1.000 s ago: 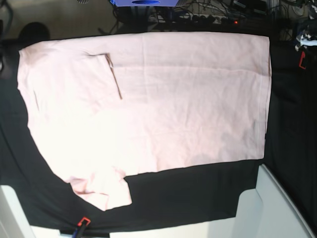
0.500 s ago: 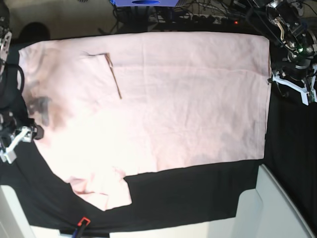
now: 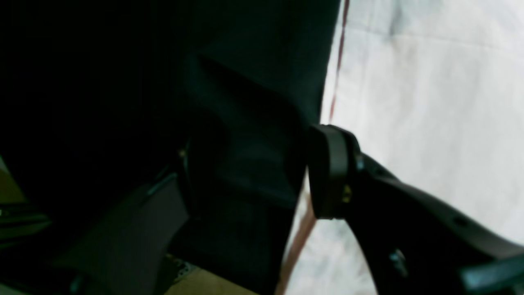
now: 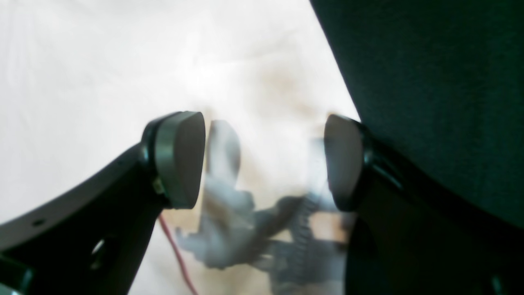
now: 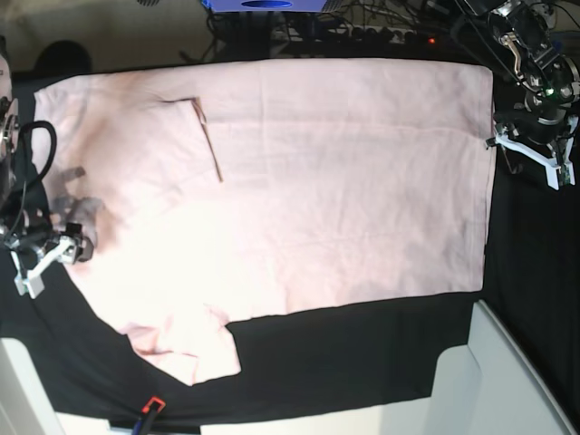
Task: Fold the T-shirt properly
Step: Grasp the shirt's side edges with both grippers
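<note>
Shirt (image 5: 299, 181) first: the pale pink T-shirt lies spread flat, plain side up, over most of the black cloth (image 5: 344, 353) that covers the table. One sleeve (image 5: 186, 349) sticks out at the near edge in the base view, and a folded flap with a dark seam sits near the far left corner.

On that view's left, the right gripper (image 5: 45, 254) hangs low over the shirt's edge, its arm reaching in from the frame's side with a looped cable above it. In its wrist view the two fingers (image 4: 180, 159) stand wide apart with nothing between them, pink fabric and the cloth's edge beneath.

On the view's right, the left gripper (image 5: 530, 149) sits just beside the shirt's hem, the arm bent down from the far corner. Its wrist view shows one finger (image 3: 333, 172) over the hem line, the other side dim in darkness, but its jaws stand part open.

Beyond the table run cables and a blue box (image 5: 263, 4); pale panels (image 5: 507, 381) stand at the near corners.
</note>
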`<state>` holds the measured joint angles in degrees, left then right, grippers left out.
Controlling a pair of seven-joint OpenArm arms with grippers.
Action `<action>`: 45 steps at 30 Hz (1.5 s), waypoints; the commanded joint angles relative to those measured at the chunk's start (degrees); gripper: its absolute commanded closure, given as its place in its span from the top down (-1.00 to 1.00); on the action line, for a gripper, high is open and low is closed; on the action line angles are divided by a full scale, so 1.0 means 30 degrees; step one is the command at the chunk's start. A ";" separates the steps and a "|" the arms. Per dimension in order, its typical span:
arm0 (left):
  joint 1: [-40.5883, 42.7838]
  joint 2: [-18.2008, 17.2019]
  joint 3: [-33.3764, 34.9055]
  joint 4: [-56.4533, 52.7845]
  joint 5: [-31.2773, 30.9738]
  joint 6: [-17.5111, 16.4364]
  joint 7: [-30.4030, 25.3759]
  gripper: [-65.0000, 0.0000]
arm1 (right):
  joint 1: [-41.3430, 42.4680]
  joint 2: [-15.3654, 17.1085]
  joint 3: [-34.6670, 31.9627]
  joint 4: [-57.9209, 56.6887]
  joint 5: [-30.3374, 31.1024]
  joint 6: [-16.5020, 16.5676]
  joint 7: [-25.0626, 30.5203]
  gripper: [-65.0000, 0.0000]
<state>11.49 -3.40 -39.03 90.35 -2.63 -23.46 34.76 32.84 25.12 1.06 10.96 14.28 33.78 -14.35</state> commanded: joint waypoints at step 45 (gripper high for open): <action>-0.0971 -0.0200 -0.0046 0.0258 -0.0104 0.0070 0.1643 0.08 | -0.0236 0.0490 -0.0251 0.1724 -0.1377 -0.0374 -0.1034 -0.31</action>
<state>8.73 -3.27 -39.18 90.19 -2.59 -23.38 40.86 30.74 25.67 0.23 15.51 10.04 32.08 -17.72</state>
